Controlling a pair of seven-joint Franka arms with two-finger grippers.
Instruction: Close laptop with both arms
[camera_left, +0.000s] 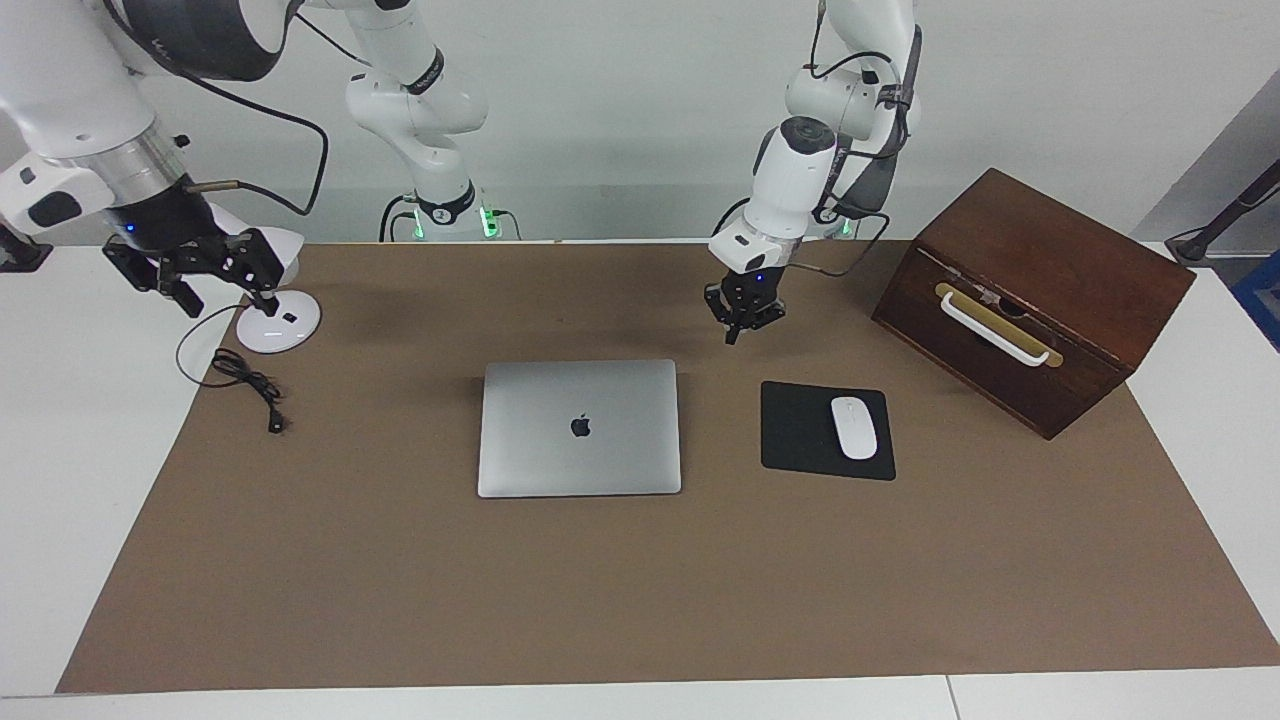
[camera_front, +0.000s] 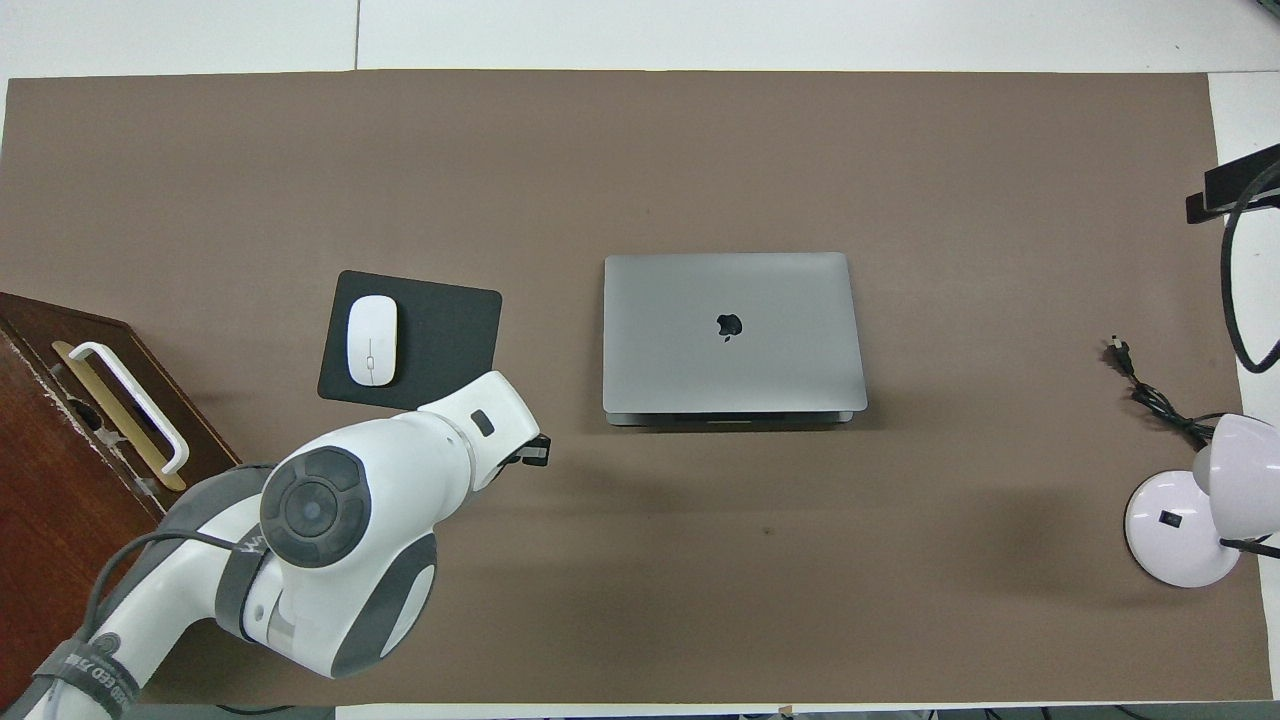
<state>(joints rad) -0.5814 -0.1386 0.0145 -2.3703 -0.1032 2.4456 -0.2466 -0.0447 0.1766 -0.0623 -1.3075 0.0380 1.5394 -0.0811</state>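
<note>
The silver-grey laptop (camera_left: 579, 428) lies on the brown mat with its lid down and the apple logo facing up; it also shows in the overhead view (camera_front: 732, 330), where a thin strip of its base shows at the edge nearest the robots. My left gripper (camera_left: 745, 325) hangs above the mat, off the laptop's corner nearest the robots on the mouse pad's side, touching nothing. In the overhead view the left arm (camera_front: 330, 540) hides most of it. My right gripper (camera_left: 225, 303) is open and empty, raised above the white lamp's side of the table.
A black mouse pad (camera_left: 800, 440) with a white mouse (camera_left: 855, 427) lies beside the laptop. A brown wooden box (camera_left: 1035, 300) with a white handle stands at the left arm's end. A white desk lamp (camera_left: 280, 322) and its black cable (camera_left: 250, 385) sit at the right arm's end.
</note>
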